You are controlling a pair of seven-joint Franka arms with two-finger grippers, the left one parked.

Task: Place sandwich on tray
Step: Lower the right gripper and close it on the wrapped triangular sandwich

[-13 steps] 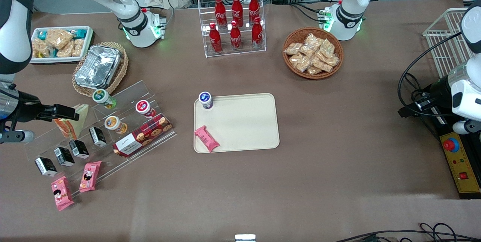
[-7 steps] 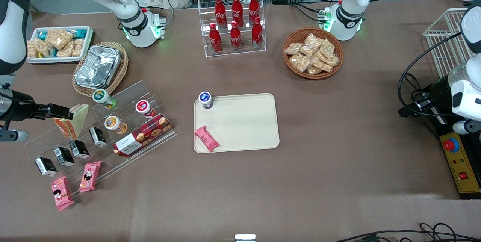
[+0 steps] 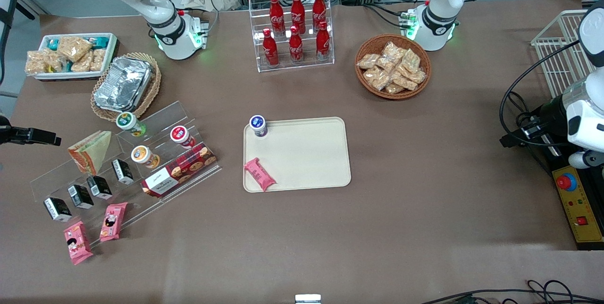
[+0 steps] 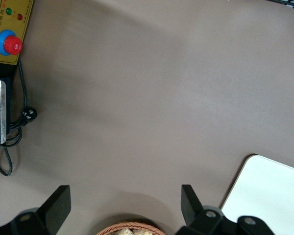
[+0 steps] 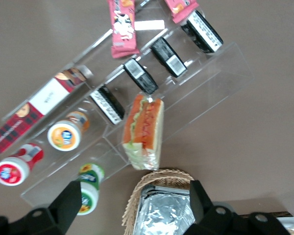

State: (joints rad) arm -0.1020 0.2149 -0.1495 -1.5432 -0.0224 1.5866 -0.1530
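Front view: brown-covered bench [image 3: 424, 209] with a large flat beige plastic tray [image 3: 306, 153] at its middle, holding only a blue-lidded cup [image 3: 257, 125] and a pink rectangular snack packet [image 3: 259, 174]. Triangular wedge sandwich in clear wrap [image 3: 90, 151] leaning on the clear acrylic stepped shelf [image 3: 141, 153], well apart from the tray, toward the working arm's end of the bench. Black claw [image 3: 45, 137] now at the picture's edge, apart from the sandwich; a second ago just beside the wedge, half a second ago already drawing off. Sandwich unmoved throughout. Probably a retreat without a grasp, so pickup not yet done.

Right wrist view: claw [image 5: 132, 200] with both fingers spread wide and nothing between them, hanging above the sandwich [image 5: 144, 131] and the wicker basket with crinkled foil container [image 5: 161, 203].

Left wrist view: bench, one tray corner [image 4: 269, 196], the yellow control box with its red button and cable, and a wicker basket's rim.
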